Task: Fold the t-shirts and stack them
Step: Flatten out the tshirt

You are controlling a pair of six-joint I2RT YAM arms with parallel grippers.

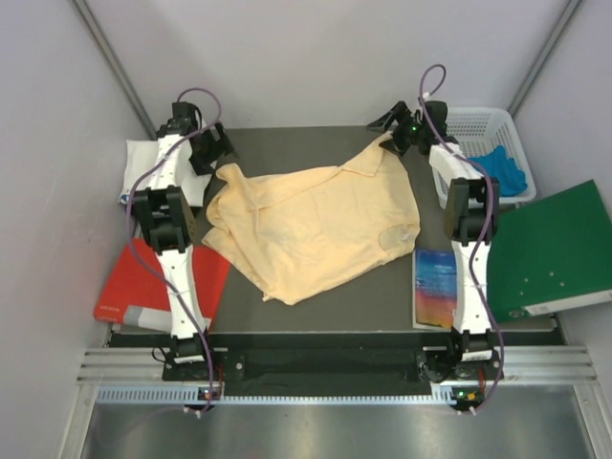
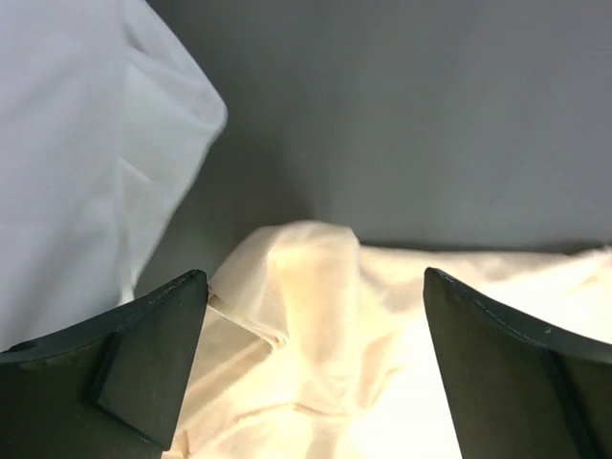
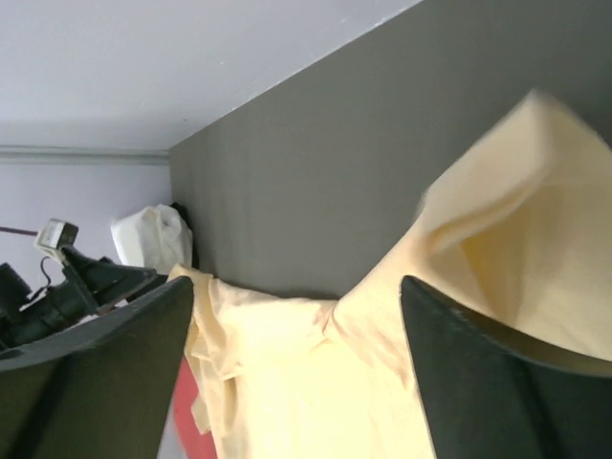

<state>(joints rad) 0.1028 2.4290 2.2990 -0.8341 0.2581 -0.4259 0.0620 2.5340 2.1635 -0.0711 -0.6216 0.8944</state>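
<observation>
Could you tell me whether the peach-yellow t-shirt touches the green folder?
Apart: in the top view the right arm and a colourful book separate the peach-yellow t-shirt from the green folder.

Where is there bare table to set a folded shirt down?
Bare dark grey mat: the near strip between pale yellow t-shirt and colourful book; the far strip behind it. Crowded: left edge, white t-shirt and red folder.

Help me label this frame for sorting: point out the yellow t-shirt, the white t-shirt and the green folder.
yellow t-shirt (image 1: 316,225), top view: middle of its spread body.
white t-shirt (image 2: 67,163), left wrist view: its draped cloth at left.
green folder (image 1: 550,251), top view: centre of its cover.
</observation>
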